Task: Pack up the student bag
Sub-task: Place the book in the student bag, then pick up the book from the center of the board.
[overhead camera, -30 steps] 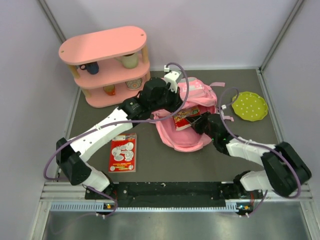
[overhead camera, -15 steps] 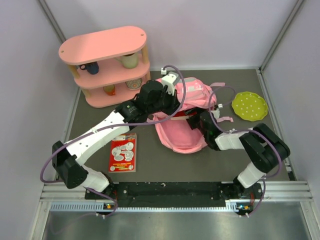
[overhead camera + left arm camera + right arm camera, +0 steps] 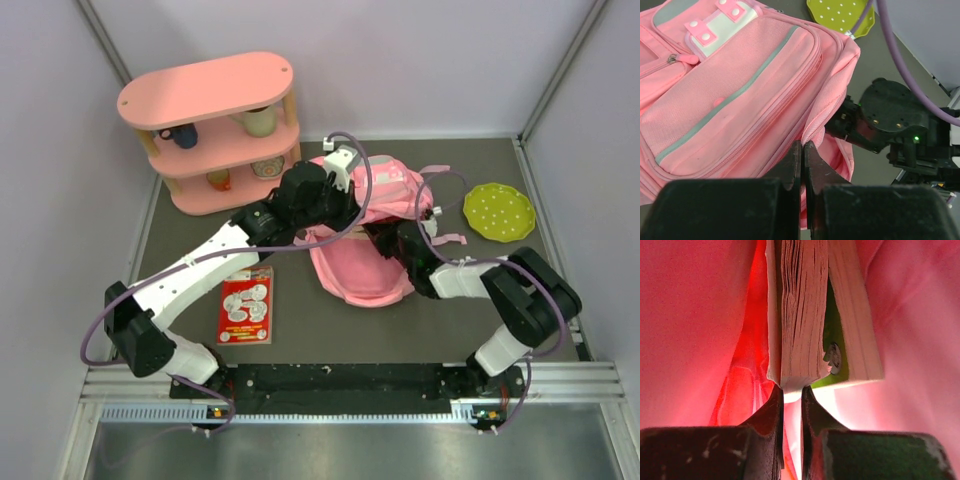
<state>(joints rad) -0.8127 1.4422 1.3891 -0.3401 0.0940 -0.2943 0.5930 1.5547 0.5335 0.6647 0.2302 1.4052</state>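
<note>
The student bag [image 3: 362, 274], soft and pink, lies mid-table with its mouth toward the right arm. My left gripper [image 3: 803, 145] is shut on the rim of that mouth, holding the bag's [image 3: 735, 85] fabric up. My right gripper [image 3: 791, 390] is inside the bag, with pink lining all round it. Its jaws stand nearly together, their tips against the lower edge of a thick book [image 3: 800, 315]. A second book [image 3: 855, 330] with a green cover stands beside it. From above, the right fingers are hidden in the bag.
A pink three-tier shelf [image 3: 210, 130] with cups stands at the back left. A green dotted plate [image 3: 499, 211] lies at the right. A red-and-white booklet [image 3: 246, 305] lies flat on the table by the left arm. The right arm's wrist [image 3: 885, 120] is close beside my left gripper.
The right gripper carried a red-covered book from above the bag's mouth into the bag and shut further. The right elbow folded up and the left arm shifted slightly.
</note>
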